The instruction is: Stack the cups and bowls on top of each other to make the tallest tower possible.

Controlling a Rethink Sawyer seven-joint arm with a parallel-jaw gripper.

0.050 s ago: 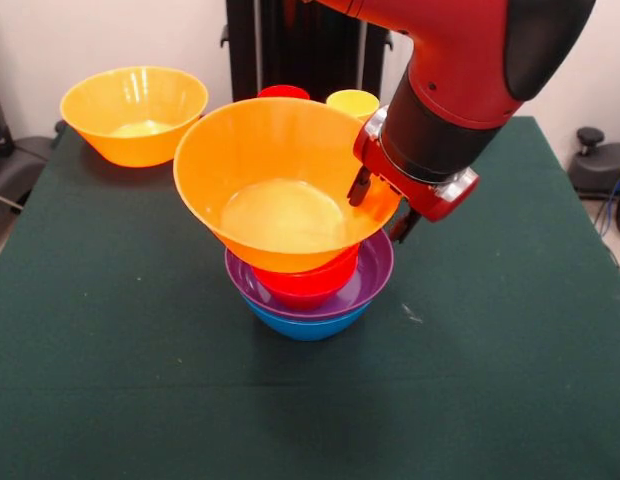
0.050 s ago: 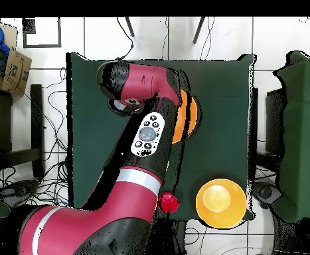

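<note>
Nearest on the desk [image 1: 110,380], the tower [image 1: 308,290] rises blue, purple, then red. A large orange bowl [image 1: 275,185] sits tilted on top, its rim between the tool's open jaws. This looks like the placing step; next, level the bowl and seat it. Farther back stand a second orange bowl [image 1: 133,113], a red cup [image 1: 283,92] and a yellow cup [image 1: 353,102].

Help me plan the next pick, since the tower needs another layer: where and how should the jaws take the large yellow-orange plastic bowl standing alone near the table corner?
Grip the lone large yellow-orange plastic bowl by its thin rim, from above, one jaw inside and one outside. It sits upright and open, and its wide flared wall probably spans too much to grip across. The side facing the tower looks clear.
</note>
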